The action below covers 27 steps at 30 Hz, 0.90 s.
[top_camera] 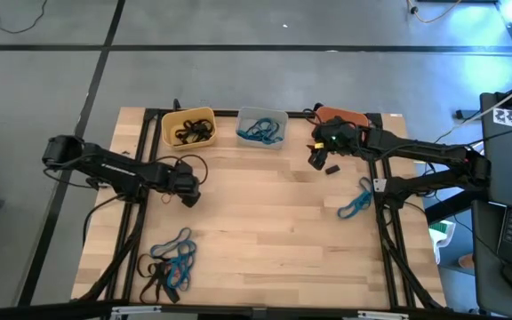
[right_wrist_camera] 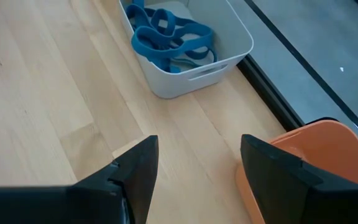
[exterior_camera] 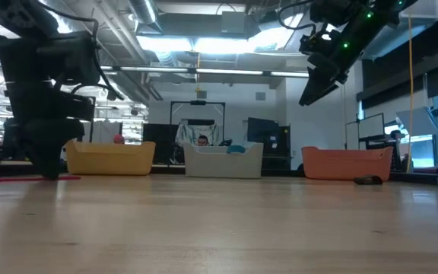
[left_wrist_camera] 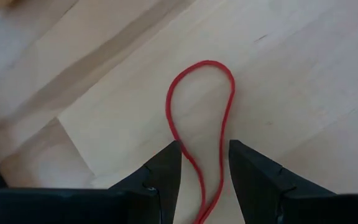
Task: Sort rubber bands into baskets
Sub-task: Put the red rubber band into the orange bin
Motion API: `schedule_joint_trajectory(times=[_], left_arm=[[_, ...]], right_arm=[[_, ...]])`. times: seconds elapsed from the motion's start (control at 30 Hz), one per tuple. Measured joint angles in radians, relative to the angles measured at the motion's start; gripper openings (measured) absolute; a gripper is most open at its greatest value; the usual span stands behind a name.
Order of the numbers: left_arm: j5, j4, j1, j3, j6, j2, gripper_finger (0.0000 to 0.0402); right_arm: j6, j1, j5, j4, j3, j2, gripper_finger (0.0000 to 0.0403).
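A red rubber band (left_wrist_camera: 201,106) lies flat on the wooden table; it also shows in the low view (exterior_camera: 36,178). My left gripper (left_wrist_camera: 205,155) is open and low over it, one finger on each side of the band's near end; it shows in the high view (top_camera: 186,185). The yellow basket (top_camera: 188,127) holds black bands, and the grey basket (top_camera: 262,127) holds blue bands (right_wrist_camera: 169,34). The orange basket (right_wrist_camera: 309,155) is partly under my right arm. My right gripper (right_wrist_camera: 197,162) is open and empty, raised above the table (exterior_camera: 314,87) between the grey and orange baskets. My left gripper comes at the red band from above, and its fingers (left_wrist_camera: 166,165) straddle the band's two strands. I cannot tell whether a finger touches the band. The band lies slack on the table.
A heap of blue and black bands (top_camera: 171,265) lies near the table's front left. A few blue bands (top_camera: 356,203) lie at the right. A small dark object (top_camera: 332,169) lies in front of the orange basket. The table's middle (top_camera: 265,213) is bare wood.
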Motion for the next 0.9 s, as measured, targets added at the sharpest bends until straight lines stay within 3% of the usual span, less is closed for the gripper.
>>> schedule_joint_trajectory(times=[0.13,0.27,0.67,0.9], left_arm=[[-0.001,0.014,-0.001,-0.025,-0.032,-0.002,0.013],[0.002,0.055,0.0,-0.031,0.034,-0.002,0.0123],[0.035,0.095,0.0,-0.032,0.145,0.0,0.0008],[0.029,0.095,0.0,-0.022,0.194,-0.001,0.0002]], right_arm=[[0.0,0.0,0.0,0.0,0.0,0.0,0.0229],[0.0,0.0,0.0,0.0,0.0,0.0,0.0229],[0.0,0.0,0.0,0.0,0.0,0.0,0.0229],[-0.001,0.0,-0.009,0.003,-0.001,0.022,0.0229]])
